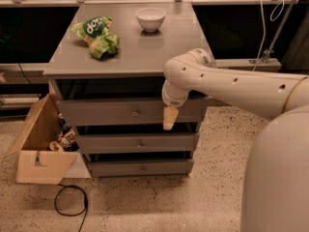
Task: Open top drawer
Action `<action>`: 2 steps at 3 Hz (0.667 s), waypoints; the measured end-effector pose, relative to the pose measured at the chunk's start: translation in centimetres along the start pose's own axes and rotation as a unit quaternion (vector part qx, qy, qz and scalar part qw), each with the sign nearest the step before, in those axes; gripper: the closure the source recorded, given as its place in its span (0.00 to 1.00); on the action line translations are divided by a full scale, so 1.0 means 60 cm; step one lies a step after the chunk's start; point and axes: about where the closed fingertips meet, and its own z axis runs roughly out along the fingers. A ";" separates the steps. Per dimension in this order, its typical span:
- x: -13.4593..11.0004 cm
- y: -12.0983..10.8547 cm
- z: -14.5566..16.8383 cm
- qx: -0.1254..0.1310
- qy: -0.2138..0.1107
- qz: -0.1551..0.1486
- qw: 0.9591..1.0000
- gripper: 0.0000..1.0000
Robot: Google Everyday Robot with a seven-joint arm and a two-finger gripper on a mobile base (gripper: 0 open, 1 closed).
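Note:
The grey cabinet has three stacked drawers. The top drawer has the tallest front panel and a small round metal knob at its middle. Its front looks closed, with a dark gap under the cabinet top. My gripper hangs downward from the white arm, in front of the right part of the top drawer's front. It is to the right of the knob and apart from it, with its tip near the drawer's lower edge.
A white bowl and a green chip bag lie on the cabinet top. Two shallower drawers sit below. An open cardboard box with items stands at the left, and a black cable lies on the floor.

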 end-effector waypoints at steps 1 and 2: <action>0.037 -0.012 0.040 -0.017 0.020 0.019 0.999 0.00; 0.063 -0.010 0.063 -0.028 0.030 0.033 0.999 0.26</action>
